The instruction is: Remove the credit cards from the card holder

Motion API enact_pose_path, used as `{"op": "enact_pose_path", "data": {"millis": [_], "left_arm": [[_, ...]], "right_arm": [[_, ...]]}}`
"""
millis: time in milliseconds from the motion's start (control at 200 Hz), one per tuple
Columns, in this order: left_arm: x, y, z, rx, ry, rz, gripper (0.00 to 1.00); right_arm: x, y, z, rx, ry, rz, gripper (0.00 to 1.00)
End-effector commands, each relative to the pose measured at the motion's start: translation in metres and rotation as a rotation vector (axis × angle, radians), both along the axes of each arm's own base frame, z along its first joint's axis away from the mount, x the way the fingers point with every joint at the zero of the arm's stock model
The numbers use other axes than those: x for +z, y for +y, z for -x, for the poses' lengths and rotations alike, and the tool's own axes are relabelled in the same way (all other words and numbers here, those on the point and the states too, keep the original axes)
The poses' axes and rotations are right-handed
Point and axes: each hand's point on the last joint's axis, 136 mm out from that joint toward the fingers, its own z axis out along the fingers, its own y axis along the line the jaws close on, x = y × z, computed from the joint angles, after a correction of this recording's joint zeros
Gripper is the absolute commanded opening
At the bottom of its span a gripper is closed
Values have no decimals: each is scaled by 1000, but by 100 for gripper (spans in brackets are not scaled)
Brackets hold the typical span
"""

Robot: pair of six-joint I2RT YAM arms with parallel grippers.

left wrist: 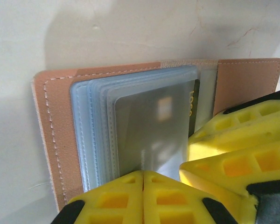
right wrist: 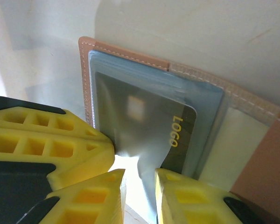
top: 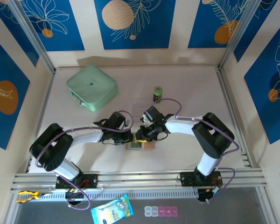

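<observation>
Extraction of the first card is in hand: the card holder lies open on the surface. The closed left end effector seems to pin it. The right end effector, narrowly parted, straddles the top sleeve. Next it must pinch only the dark card.

Your two grippers crowd the same spot: the left gripper and right gripper meet tip to tip over the open card holder, so approach there is tight. The mint-green case blocks the far left, a small dark-green jar stands just beyond the right arm, and bare table lies open far right.
</observation>
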Motion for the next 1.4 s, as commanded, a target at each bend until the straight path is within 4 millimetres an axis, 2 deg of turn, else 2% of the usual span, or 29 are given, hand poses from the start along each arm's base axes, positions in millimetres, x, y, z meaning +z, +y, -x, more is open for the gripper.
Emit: {"op": "enact_pose_path", "data": {"millis": [0, 265, 495, 765, 940, 1395], "left_arm": [[-10, 6, 7, 8, 34, -43, 9], [-10, 9, 9, 8, 36, -50, 10], [-9, 7, 8, 6, 33, -45, 10], [5, 6, 2, 10, 0, -36, 10], [13, 11, -4, 25, -50, -51, 14], [-9, 15, 4, 18, 9, -89, 6]], "right_arm": [[-10, -16, 6, -3, 8, 104, 24], [0, -20, 1, -1, -38, 117, 24], [10, -15, -1, 11, -60, 82, 24], [18, -14, -1, 5, -69, 56, 25], [18, -15, -1, -5, -66, 49, 24], [13, -10, 0, -1, -38, 33, 25]]}}
